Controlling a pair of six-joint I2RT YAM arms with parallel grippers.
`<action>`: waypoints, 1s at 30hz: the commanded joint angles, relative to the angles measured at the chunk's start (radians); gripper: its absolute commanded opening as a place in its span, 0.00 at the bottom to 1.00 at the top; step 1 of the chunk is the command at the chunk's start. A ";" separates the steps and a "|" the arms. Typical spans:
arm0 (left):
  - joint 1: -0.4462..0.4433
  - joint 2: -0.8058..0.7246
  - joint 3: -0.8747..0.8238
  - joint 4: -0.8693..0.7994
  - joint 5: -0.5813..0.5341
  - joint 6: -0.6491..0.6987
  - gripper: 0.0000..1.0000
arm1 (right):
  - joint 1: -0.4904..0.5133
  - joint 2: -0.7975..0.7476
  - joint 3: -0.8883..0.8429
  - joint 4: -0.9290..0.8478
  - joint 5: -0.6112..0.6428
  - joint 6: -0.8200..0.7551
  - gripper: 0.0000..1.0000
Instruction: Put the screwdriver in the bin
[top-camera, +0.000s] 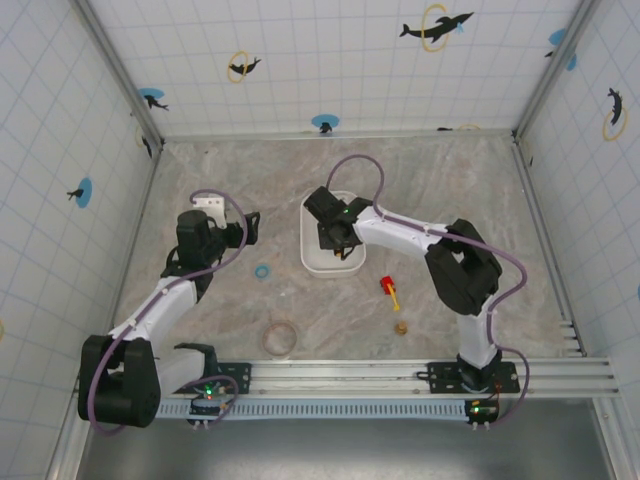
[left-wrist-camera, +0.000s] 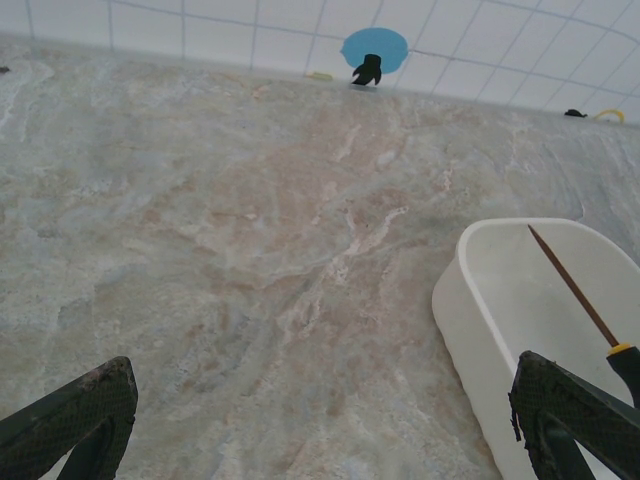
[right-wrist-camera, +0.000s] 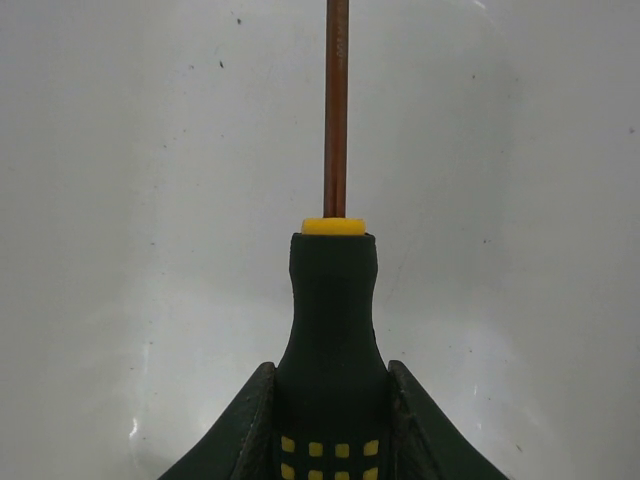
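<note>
Right gripper is pinching the screwdriver by the handle, shaft pointing up-frame over the bin floor, held low for a gentle release, I'd judge. Left gripper waits beside the bin, jaws spread. Tip possibly touching plastic; from above, the arm hides it.

- bin mid-worktop, right gripper directly above it
- screwdriver in that gripper, shaft over the bin floor
- left gripper left of bin, apart
- stubby tool front-right of bin
- ring front-left, near the arm bases
</note>
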 joint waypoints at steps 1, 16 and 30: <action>-0.006 -0.011 -0.016 0.000 -0.011 0.019 0.97 | 0.008 0.028 0.058 -0.024 0.012 0.014 0.05; -0.005 0.007 -0.023 0.009 -0.015 0.019 0.97 | 0.009 0.115 0.085 -0.012 -0.036 0.010 0.09; -0.004 0.019 -0.017 0.013 -0.010 0.019 0.98 | 0.002 0.157 0.095 0.004 -0.060 -0.001 0.31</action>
